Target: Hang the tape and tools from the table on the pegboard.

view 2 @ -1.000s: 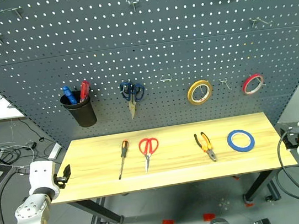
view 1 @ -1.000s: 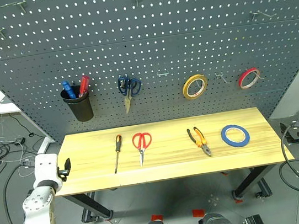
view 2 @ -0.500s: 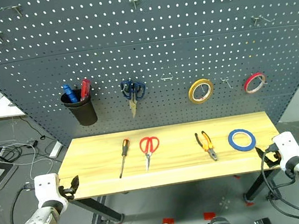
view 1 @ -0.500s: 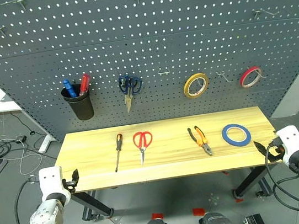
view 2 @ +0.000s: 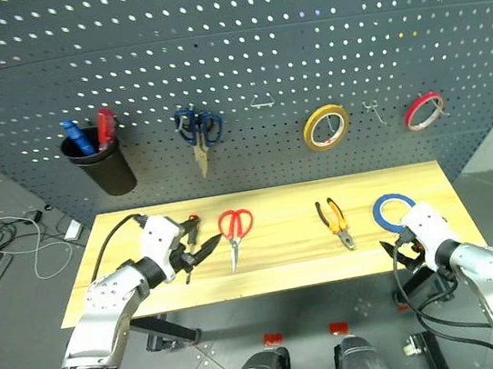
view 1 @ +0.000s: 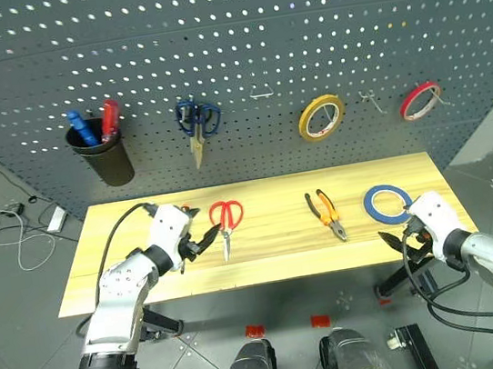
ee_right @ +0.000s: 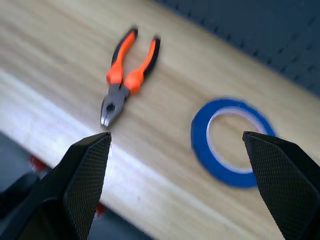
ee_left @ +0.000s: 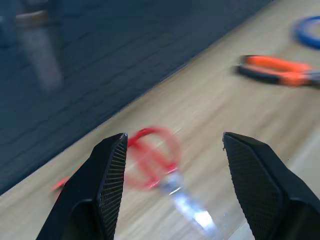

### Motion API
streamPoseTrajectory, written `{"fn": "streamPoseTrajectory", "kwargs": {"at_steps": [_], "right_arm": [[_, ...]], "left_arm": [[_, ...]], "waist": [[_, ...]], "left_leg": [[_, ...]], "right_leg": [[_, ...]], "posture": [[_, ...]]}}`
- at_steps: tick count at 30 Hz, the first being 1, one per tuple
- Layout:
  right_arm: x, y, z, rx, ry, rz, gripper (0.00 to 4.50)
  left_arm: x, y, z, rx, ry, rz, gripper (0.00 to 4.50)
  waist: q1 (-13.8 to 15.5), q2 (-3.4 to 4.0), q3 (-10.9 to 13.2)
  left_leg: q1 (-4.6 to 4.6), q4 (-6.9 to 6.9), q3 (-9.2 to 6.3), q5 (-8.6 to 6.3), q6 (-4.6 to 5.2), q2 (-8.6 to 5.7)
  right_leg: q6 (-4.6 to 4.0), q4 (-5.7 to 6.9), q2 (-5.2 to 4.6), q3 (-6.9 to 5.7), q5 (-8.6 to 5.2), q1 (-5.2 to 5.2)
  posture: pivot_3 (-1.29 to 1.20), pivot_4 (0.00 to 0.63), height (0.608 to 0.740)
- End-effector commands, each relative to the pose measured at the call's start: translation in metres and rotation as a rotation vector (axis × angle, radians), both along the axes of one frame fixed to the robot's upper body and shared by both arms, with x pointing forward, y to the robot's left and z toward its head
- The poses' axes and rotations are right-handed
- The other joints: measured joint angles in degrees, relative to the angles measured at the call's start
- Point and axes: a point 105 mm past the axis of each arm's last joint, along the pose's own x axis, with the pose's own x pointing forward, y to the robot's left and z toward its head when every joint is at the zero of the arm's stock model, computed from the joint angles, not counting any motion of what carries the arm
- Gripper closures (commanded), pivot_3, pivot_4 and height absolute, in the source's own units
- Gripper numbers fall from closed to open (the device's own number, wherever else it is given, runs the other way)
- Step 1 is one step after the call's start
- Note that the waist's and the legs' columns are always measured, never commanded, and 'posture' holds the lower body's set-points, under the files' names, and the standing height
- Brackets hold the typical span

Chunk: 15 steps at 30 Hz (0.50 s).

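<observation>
Left eye view: left end effector (view 1: 206, 238) agape, empty, over table (view 1: 274, 249); right end effector (view 1: 394, 239) wide, empty.

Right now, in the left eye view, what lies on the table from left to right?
Left gripper → red-handled scissors → pliers → blue tape. The screwdriver is hidden behind the left gripper, so I leave it out.

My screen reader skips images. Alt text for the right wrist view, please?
Open right gripper hangs above a wooden table, with blue tape and orange-and-black pliers lying flat ahead of it.
</observation>
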Motion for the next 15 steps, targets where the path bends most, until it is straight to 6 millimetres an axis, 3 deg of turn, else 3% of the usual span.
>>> {"fn": "streamPoseTrajectory", "kwargs": {"at_steps": [1,6,9,15], "right_arm": [[0.012,-0.003,0.006,-0.029,0.033,0.005,0.00],[0.040,-0.005,0.008,-0.052,0.055,0.004,0.00],[0.066,0.000,0.004,-0.076,0.075,0.054,0.00],[0.096,-0.005,-0.006,-0.152,0.112,0.094,0.00]], "left_arm": [[0.000,-0.027,0.011,0.054,-0.029,-0.173,1.30],[0.002,-0.054,0.019,0.086,-0.045,-0.342,1.30],[0.002,-0.067,0.017,0.153,-0.079,-0.439,1.30],[0.001,-0.080,0.017,0.176,-0.126,-0.489,1.30]], "waist": [[-0.83,-0.17,1.29],[-1.90,-0.58,3.38],[-2.51,-0.70,4.29],[-2.53,-0.89,5.13]], "left_leg": [[-0.06,0.00,0.01,0.00,0.00,0.01],[-0.40,0.04,0.07,-0.06,0.08,0.05],[-0.89,0.17,0.16,-0.06,0.08,0.05],[-0.92,0.19,0.25,-0.07,0.09,0.06]], "right_leg": [[0.04,-0.01,0.00,-0.01,0.06,-0.04],[0.07,0.03,0.01,-0.04,0.12,-0.37],[0.08,0.16,0.01,0.00,0.15,-0.90],[0.10,0.14,0.01,0.01,0.15,-0.92]], "posture": [[-0.10,0.316,0.740],[-0.09,0.360,0.740],[-0.08,0.364,0.740],[-0.04,0.350,0.740]]}}
